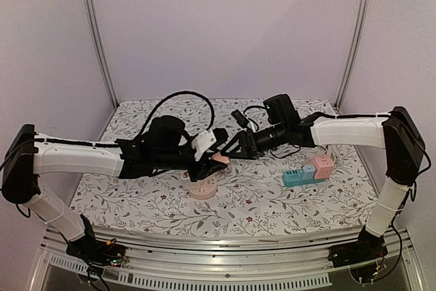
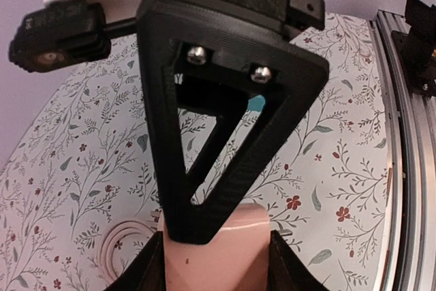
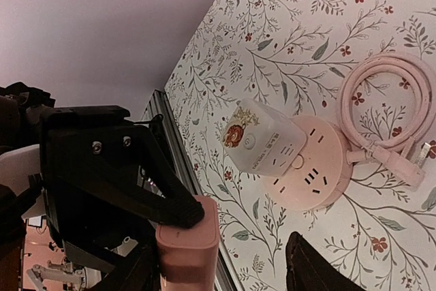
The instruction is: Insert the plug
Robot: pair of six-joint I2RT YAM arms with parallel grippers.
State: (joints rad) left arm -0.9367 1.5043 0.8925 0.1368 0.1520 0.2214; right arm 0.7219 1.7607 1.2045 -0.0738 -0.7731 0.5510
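A pink block-shaped plug (image 1: 219, 158) hangs above the table with my left gripper (image 1: 208, 160) shut on it. In the left wrist view the plug (image 2: 218, 250) sits squeezed between my two dark fingers at the bottom edge. My right gripper (image 1: 235, 149) reaches in from the right and stands open around the plug (image 3: 187, 240): one finger (image 3: 129, 270) is beside it, the other finger (image 3: 313, 267) well apart. The round pink socket base (image 3: 310, 172) lies on the table below, a white adapter (image 3: 262, 138) standing in it.
A coiled pink cable (image 3: 388, 110) lies joined to the round socket base (image 1: 203, 189). A blue and pink socket block (image 1: 310, 170) stands at the right on the flowered tablecloth (image 1: 136, 189). Black cables (image 1: 184, 97) run along the arms, and metal rails line the near edge.
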